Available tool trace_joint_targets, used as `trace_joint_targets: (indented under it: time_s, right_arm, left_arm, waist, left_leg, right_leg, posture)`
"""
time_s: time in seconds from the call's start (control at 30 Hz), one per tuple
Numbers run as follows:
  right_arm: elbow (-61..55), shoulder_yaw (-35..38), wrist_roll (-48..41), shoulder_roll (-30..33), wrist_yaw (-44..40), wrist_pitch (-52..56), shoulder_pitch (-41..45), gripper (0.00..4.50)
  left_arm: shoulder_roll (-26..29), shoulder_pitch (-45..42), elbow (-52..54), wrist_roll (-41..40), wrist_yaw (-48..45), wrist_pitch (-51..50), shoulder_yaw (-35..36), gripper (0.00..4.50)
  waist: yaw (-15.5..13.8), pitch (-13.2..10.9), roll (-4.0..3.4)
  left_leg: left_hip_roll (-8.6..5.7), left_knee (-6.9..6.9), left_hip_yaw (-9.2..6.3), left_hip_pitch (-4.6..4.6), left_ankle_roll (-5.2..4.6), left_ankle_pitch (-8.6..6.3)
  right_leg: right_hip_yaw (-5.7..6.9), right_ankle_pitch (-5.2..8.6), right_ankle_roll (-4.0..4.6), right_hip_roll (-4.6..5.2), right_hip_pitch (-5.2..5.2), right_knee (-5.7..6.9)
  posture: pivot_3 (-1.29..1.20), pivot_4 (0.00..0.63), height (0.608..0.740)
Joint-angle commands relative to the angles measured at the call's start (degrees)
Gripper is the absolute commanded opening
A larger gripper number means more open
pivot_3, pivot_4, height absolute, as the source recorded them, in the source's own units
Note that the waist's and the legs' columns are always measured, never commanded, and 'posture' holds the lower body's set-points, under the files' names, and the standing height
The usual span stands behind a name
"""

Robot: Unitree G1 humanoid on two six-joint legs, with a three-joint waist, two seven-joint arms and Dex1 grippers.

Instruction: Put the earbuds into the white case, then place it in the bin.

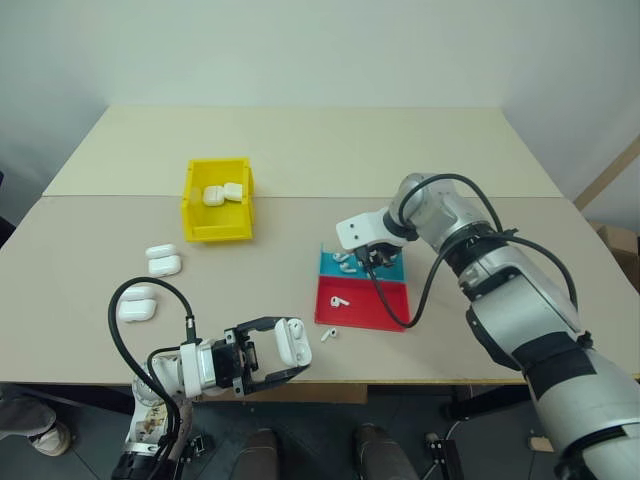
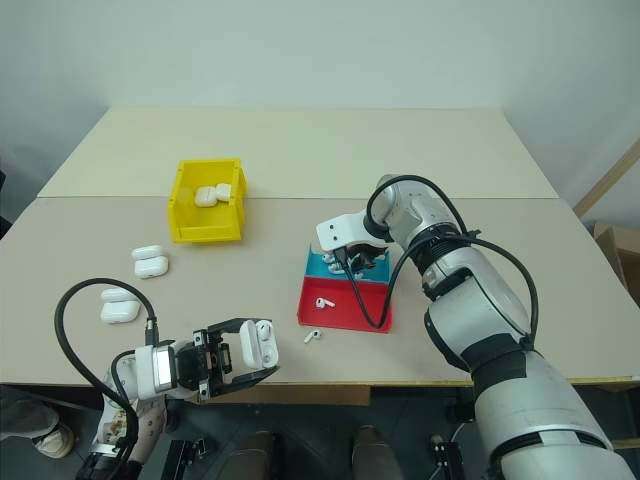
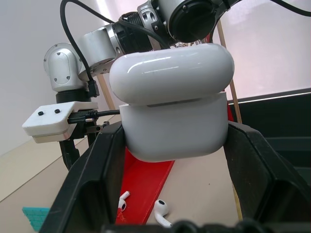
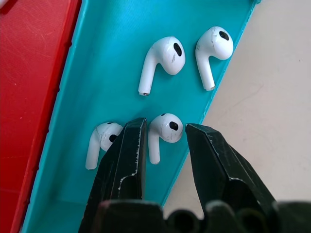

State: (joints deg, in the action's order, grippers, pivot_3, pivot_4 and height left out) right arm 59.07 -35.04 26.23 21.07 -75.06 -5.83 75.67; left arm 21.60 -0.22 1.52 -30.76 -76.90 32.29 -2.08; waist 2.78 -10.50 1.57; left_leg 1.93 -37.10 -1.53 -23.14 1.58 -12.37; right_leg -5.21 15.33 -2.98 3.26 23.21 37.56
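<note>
- Left gripper (image 1: 290, 362): held near the table's front edge, fingers clamped on the 2 sides of the white case (image 1: 293, 341). In the left wrist view the case's (image 3: 173, 109) lid sits tipped back, open.
- Right gripper (image 4: 163, 131): pointed steeply down into the blue half of the tray (image 1: 330, 267). Its fingers (image 4: 127, 150) stand parted, 1 on each side of an earbud (image 4: 164, 130) lying on the blue floor; whether they touch it cannot be told.
- Earbuds in the blue half, right wrist view: 4 seen. 2 (image 4: 163, 57) lie side by side further up the floor, 1 (image 4: 101, 141) lies just outside the fingers, and 1 sits between them.
- Red half of the tray (image 1: 385, 305): 1 earbud (image 1: 338, 299) lies on it.
- Table (image 1: 320, 150): 1 earbud (image 1: 327, 335) lies loose just off the tray's front left corner.
- Bin (image 1: 217, 200): yellow, standing on the robot's left well apart from the tray, with 2 white cases (image 1: 222, 193) inside.
- Spare cases: 1 lies open in front of the bin, and 1 more (image 1: 136, 303) lies open nearer the front edge.
</note>
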Motion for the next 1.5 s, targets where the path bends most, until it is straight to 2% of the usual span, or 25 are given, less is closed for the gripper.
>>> trace_joint_targets:
  time_s: [0.03, 0.5, 0.6, 1.13, 1.23, 1.5]
  right_arm:
    - [-0.29, 0.8, 0.3, 0.12, -0.25, -1.07, 0.29, 1.65]
    - [-0.14, 0.66, 1.25, 0.24, -0.63, -1.18, -0.05, 1.65]
    - [-0.24, 0.84, 1.23, 0.14, -0.62, -1.21, -0.11, 1.09]
    - [-1.16, 1.63, 0.75, 0.2, -1.05, -1.62, -0.44, 1.09]
    - [-1.57, 1.8, 0.82, 0.16, -1.13, -1.57, -0.74, 0.7]
    - [-4.59, 4.11, 0.07, 1.61, -0.57, -1.14, -0.47, 0.7]
  left_arm:
    - [0.1, -0.47, 0.98, 0.11, 0.68, 1.07, -0.22, 2.77]
    - [0.21, -0.65, 0.79, 0.31, 0.79, 1.2, -0.45, 2.77]
    - [0.28, -0.69, 0.66, 0.31, 0.65, 1.27, -0.43, 2.77]
    - [0.36, -0.99, -0.02, 0.28, 0.2, 1.75, -0.49, 2.77]
    - [0.37, -1.06, -0.03, 0.24, 0.09, 1.7, -0.52, 2.77]
    - [0.14, -1.58, -0.33, 0.33, 0.22, 1.76, -0.47, 2.77]
  waist:
    - [0.0, 0.0, 0.0]
    - [-0.02, 0.0, 0.0]
    - [0.0, 0.0, 0.0]
    - [0.01, 0.01, -0.01]
    - [0.01, 0.01, -0.01]
    - [0.0, 0.0, -0.01]
  left_leg:
    - [0.0, 0.0, 0.0, 0.0, 0.0, 0.0]
    - [0.0, 0.0, 0.0, 0.01, 0.0, 0.0]
    - [0.0, 0.0, 0.0, 0.02, 0.0, 0.0]
    - [0.0, 0.0, 0.0, 0.04, 0.0, 0.0]
    - [0.0, 0.0, 0.0, 0.04, 0.0, 0.0]
    - [0.0, 0.0, 0.0, 0.04, 0.0, 0.0]
  right_leg:
    - [0.0, 0.0, 0.0, 0.0, 0.0, 0.0]
    - [0.0, 0.0, 0.0, 0.0, 0.0, 0.01]
    - [0.0, 0.0, 0.0, 0.0, -0.01, 0.01]
    - [0.0, 0.0, 0.0, 0.0, -0.02, 0.02]
    - [0.0, 0.0, 0.0, 0.0, -0.02, 0.03]
    - [-0.01, 0.0, 0.0, -0.01, -0.02, 0.03]
  posture:
    - [0.0, 0.15, 0.74]
    - [0.0, 0.15, 0.74]
    - [0.0, 0.15, 0.74]
    - [0.0, 0.15, 0.74]
    - [0.0, 0.15, 0.74]
    - [0.0, 0.15, 0.74]
